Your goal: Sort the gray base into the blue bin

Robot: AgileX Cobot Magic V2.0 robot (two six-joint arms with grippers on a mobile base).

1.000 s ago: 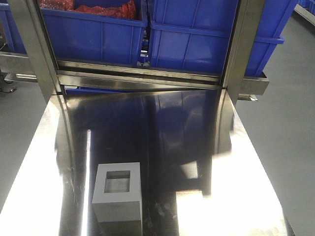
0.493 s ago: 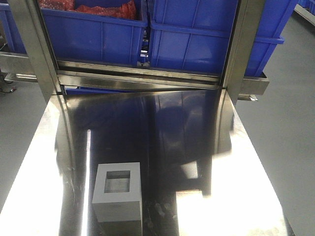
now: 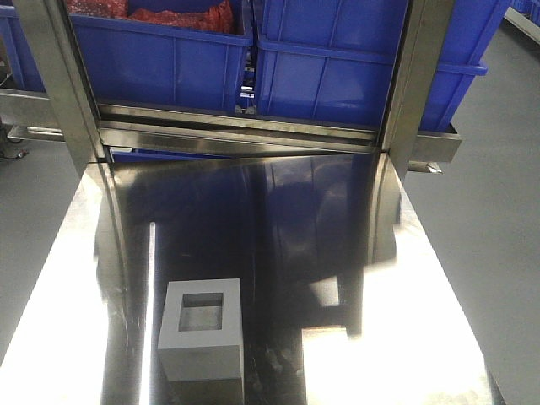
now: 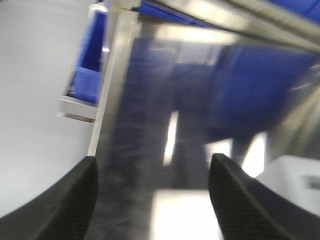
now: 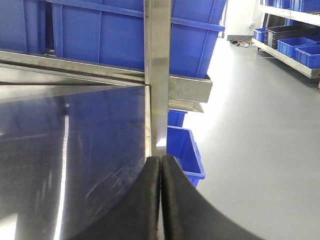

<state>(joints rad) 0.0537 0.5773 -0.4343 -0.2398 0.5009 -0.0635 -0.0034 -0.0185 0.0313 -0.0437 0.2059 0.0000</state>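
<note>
A long, mirror-bright steel desk fills most of the front view, running from the bottom edge up to a steel shelf across the upper part of the frame. On that shelf the blue bin sits at the upper right, and a second blue tub beside it at the upper left holds something red. Two upright steel posts stand in front of the tubs, one to each side. The gray base rests on the desk at the lower left of the frame, well apart from the bin, its square recessed opening facing up. In the blurred left wrist view, the left hand hangs over the desk with its dark fingers spread wide apart at the bottom corners. In the right wrist view, the right hand has its two fingers pressed flat together at the bottom centre, lined up with the desk's right edge and a post.
</note>
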